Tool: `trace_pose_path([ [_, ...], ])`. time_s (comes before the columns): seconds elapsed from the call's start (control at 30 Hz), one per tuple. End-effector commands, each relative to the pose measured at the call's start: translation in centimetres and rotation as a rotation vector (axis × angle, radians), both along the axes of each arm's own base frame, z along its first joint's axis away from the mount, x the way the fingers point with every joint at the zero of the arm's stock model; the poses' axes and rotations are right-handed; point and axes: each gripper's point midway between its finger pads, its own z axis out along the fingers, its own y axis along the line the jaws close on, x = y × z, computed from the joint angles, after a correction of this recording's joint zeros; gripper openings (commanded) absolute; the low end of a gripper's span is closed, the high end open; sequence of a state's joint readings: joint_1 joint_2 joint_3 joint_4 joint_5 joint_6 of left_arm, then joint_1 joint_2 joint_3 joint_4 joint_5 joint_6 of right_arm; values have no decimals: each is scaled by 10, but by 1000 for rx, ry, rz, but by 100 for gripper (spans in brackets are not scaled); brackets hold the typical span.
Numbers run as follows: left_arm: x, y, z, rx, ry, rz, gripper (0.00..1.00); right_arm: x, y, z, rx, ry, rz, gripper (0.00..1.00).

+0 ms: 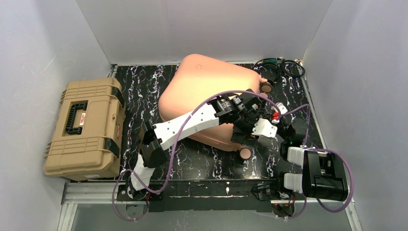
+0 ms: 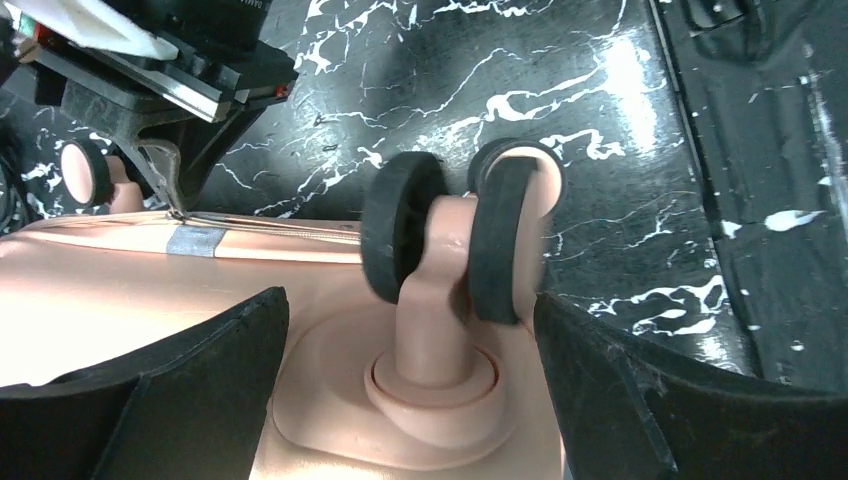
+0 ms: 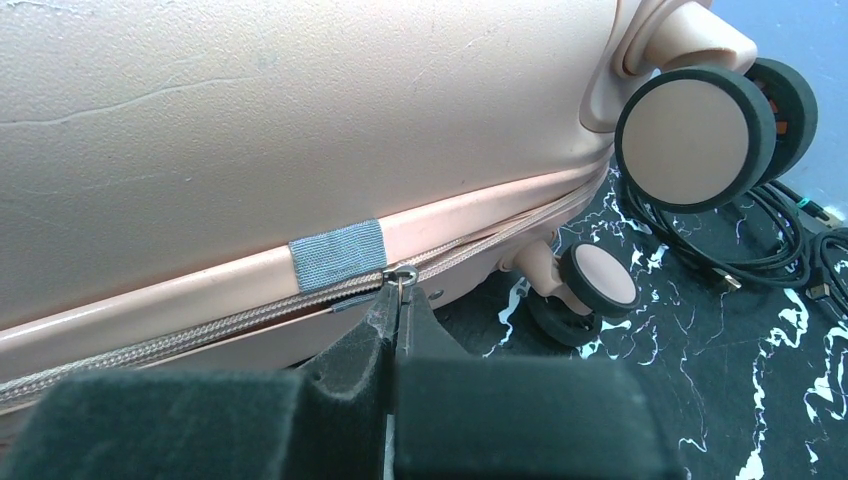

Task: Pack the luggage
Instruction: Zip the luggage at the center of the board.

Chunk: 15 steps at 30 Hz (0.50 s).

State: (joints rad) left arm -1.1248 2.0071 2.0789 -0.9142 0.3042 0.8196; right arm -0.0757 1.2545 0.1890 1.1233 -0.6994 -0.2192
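Note:
The peach-pink luggage (image 1: 207, 96) lies closed on its side on the black marbled table. My left gripper (image 2: 430, 400) is open, its black fingers (image 2: 190, 390) standing either side of a double caster wheel (image 2: 450, 240) and its post at the suitcase's near right corner, touching neither. In the top view it sits at that corner (image 1: 243, 140). My right gripper (image 3: 398, 300) is shut on the small metal zipper pull (image 3: 402, 275), next to a grey fabric tab (image 3: 338, 255) on the zipper seam. In the top view it is at the suitcase's right side (image 1: 274, 119).
A tan ribbed toolbox (image 1: 84, 127) with a black handle stands at the left. Black cables (image 1: 281, 67) lie coiled at the back right, behind another wheel (image 1: 266, 88). White walls enclose the table on three sides.

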Motion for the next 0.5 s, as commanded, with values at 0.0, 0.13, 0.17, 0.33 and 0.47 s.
trace_pose_path([
  [0.0, 7, 1, -9, 53, -97, -4, 88, 15, -27, 39, -19, -148, -108, 1],
  [0.13, -3, 11, -28, 135, -80, -47, 56, 15, -28, 42, -20, -158, -108, 1],
  [0.17, -8, 15, -31, 157, -64, -64, 46, 15, -28, 42, -21, -157, -107, 1],
  [0.33, -37, 41, -42, 282, 50, -146, 0, 17, -31, 35, -62, -151, -101, 1],
  [0.47, -69, 73, -33, 345, 177, -216, 0, 24, -42, 31, -87, -173, -163, 1],
])
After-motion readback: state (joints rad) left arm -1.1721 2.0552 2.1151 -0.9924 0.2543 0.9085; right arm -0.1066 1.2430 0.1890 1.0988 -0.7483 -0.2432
